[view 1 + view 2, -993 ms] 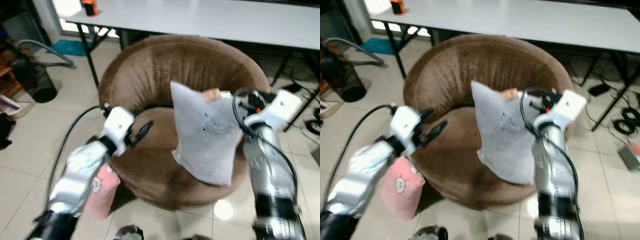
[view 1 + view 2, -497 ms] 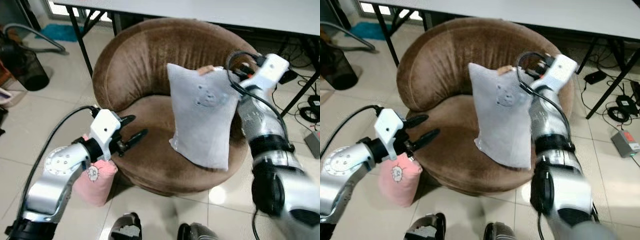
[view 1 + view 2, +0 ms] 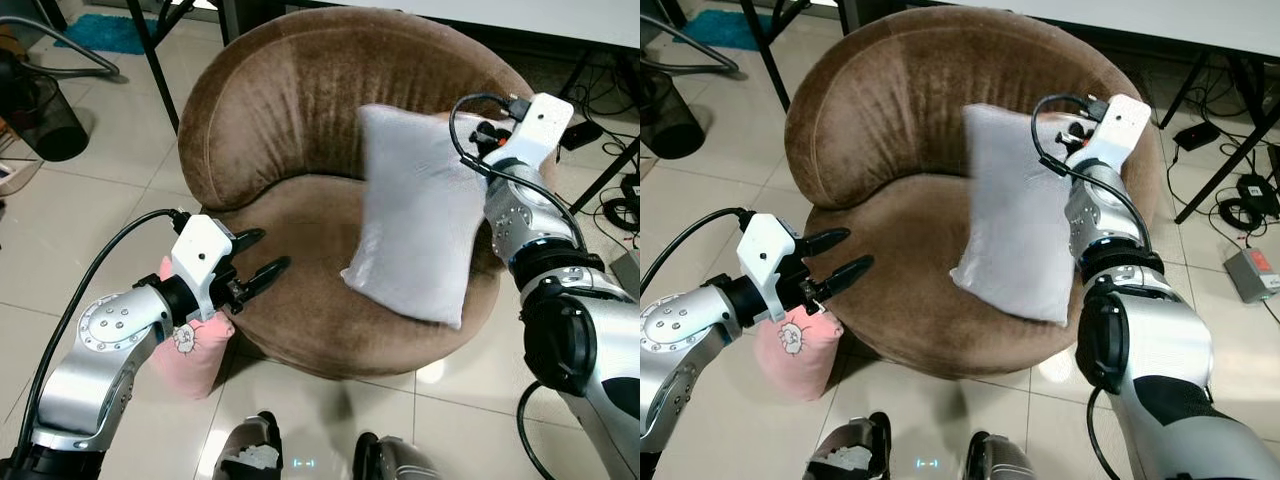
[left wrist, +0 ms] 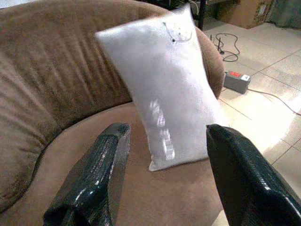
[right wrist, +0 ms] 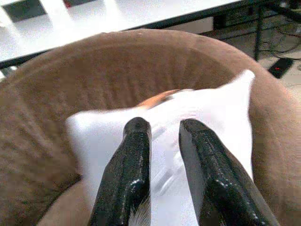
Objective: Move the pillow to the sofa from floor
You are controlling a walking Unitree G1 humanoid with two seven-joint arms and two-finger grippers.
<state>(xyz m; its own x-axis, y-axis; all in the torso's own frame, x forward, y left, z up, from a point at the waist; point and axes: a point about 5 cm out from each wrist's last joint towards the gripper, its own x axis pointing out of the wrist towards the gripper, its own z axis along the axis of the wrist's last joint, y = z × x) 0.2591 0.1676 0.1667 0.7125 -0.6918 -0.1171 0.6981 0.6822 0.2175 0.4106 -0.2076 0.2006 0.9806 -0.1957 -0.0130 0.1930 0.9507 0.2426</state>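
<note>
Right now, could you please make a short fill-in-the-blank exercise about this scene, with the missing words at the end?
1. The white rectangular fabric pillow stands on the seat of the round ____ velvet sofa.
2. A small ____ cushion lies on the tiled floor beside the sofa.
3. The left hand has its black fingers ____ and holds nothing.
4. The right hand is at the pillow's ____ edge.

Missing words: brown; pink; open; top

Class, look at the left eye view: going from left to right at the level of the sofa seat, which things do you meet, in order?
Pink pillow on the floor → left gripper → white pillow on the brown sofa → right gripper.
</note>
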